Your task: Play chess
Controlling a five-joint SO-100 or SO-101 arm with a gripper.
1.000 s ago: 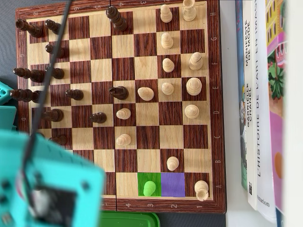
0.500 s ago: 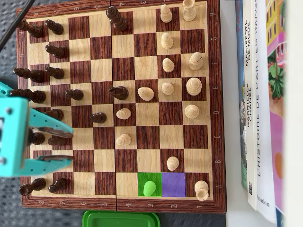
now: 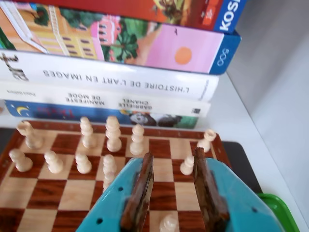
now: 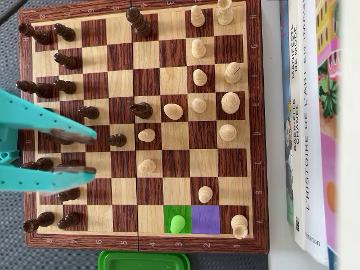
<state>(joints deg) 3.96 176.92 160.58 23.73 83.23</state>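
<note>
A wooden chessboard [image 4: 256, 112] lies flat, with dark pieces at the left and light pieces at the right in the overhead view. One square is tinted green, with a light piece [image 4: 178, 224] on it, and the square beside it is purple [image 4: 205, 219]. My teal gripper [image 4: 94, 153] hovers open and empty over the dark side. In the wrist view my gripper [image 3: 173, 155] points at the light pieces. A light pawn [image 3: 169, 223] shows between the brown pads [image 3: 208, 193], and another pawn [image 3: 187, 165] stands beside the right pad.
A stack of books [image 3: 120, 77] lies along the board's far edge and also shows in the overhead view [image 4: 306, 140]. A green container [image 4: 143, 261] sits against the board's lower edge, and its corner shows in the wrist view [image 3: 280, 208].
</note>
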